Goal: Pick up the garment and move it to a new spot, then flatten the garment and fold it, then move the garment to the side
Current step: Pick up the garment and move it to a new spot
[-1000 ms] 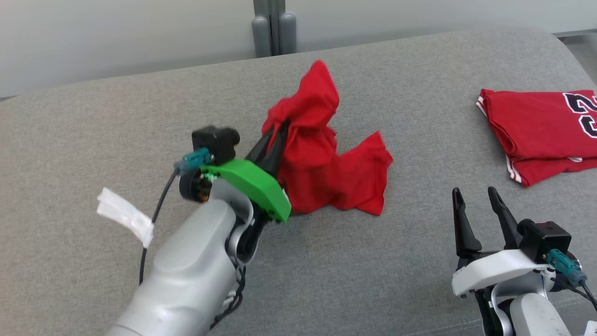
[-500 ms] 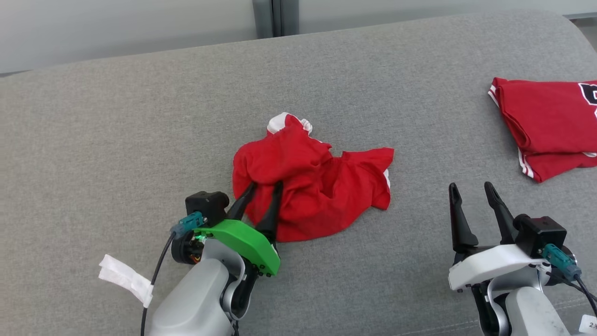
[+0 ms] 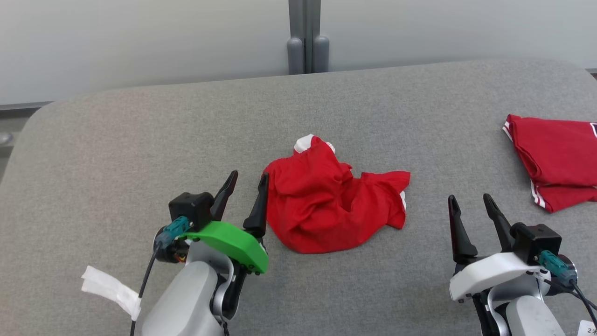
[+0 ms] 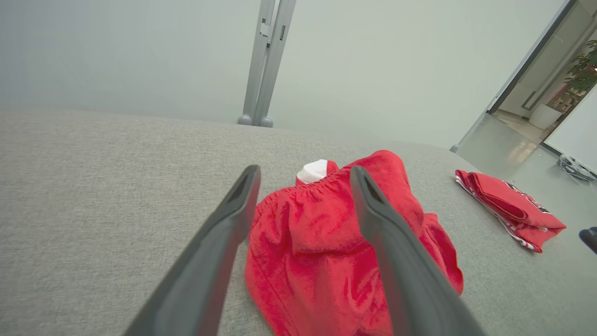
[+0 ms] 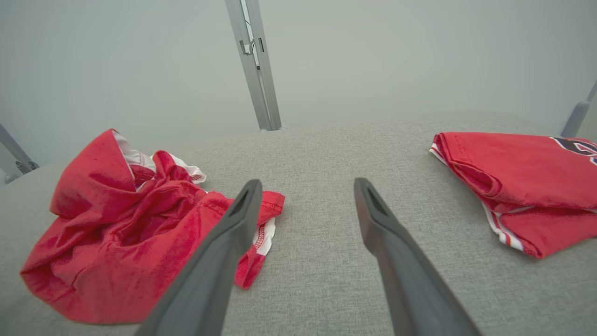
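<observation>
- Strip point(image 3: 109, 289) of white material, crumpled, at the lower left of the head view, just beside the pale left forearm point(image 3: 186, 298).
- Left tool point(image 3: 249, 175): carried on a green mount point(image 3: 228, 238). Its two dark fingers are spread apart with nothing between them (the grey cover of the bench point(image 3: 140, 154) shows in the gap). Its right finger stands just beside the left edge of the garment point(image 3: 326, 210); whether they touch cannot be told.
- Right tool point(image 3: 468, 197): carried on a white mount point(image 3: 489, 273) at the lower right of the head view. Its fingers are spread apart and empty, pointing away from the robot, clear of both red items.
- Bench: grey woven cover with rounded far corners. It carries both red items.
- Garment: red with white trim, lying in a loose crumpled heap near the middle of the bench. It sits between the two tools and nearer the left one. A gathered band shows in the left wrist view, and a white patch peeks out at the far edge.
- Folded jersey point(image 3: 559, 154): red with white edge stripes, lying flat at the right side of the bench (partly cut off by the frame) and well apart from the garment. Dark lettering shows in the right wrist view.
- Post point(image 3: 307, 46): grey upright behind the far edge of the bench, near the centre.
- Wall point(image 3: 140, 42): pale and plain, behind everything.
</observation>
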Motion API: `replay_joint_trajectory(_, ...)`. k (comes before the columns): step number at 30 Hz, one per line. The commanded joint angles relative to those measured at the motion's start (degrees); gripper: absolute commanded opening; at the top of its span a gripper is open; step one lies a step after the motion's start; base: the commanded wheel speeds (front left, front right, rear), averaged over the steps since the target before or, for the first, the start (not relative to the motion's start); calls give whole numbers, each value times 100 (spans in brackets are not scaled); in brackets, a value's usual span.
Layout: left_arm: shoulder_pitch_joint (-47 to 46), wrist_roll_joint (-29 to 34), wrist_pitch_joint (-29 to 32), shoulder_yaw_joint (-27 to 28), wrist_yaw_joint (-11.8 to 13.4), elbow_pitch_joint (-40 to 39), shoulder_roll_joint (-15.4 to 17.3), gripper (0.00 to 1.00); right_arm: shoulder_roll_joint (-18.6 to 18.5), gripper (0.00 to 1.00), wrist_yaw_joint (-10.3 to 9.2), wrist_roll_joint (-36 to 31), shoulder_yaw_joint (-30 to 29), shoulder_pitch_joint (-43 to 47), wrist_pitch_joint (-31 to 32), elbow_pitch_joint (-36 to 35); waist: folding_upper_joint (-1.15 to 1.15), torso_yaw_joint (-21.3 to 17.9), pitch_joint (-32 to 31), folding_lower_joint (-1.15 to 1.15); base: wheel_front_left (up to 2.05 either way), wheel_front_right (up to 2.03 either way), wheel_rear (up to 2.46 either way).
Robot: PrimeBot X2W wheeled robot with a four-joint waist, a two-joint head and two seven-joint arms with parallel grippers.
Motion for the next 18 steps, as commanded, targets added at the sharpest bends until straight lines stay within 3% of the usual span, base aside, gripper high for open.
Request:
replay_joint_trajectory(1, 218, 86, -15, 105, 43, -50, 51, 100, -16, 100, -9, -1, -4, 130, 24, 23, 0, 241, -318, 0, 0, 0, 0)
replay_joint_trajectory(10, 1087, 629, -10, 814, 194, -510, 189, 100, -15, 100, -9, 113, 136, 362, -61, 101, 0, 489, -543, 0, 0, 0, 0)
replay_joint_trajectory(18, 1961, 1163, -10, 1261, 396, -1169, 114, 100, -16, 100, -9, 152, 196, 673, -139, 153, 0, 609, -632, 0, 0, 0, 0)
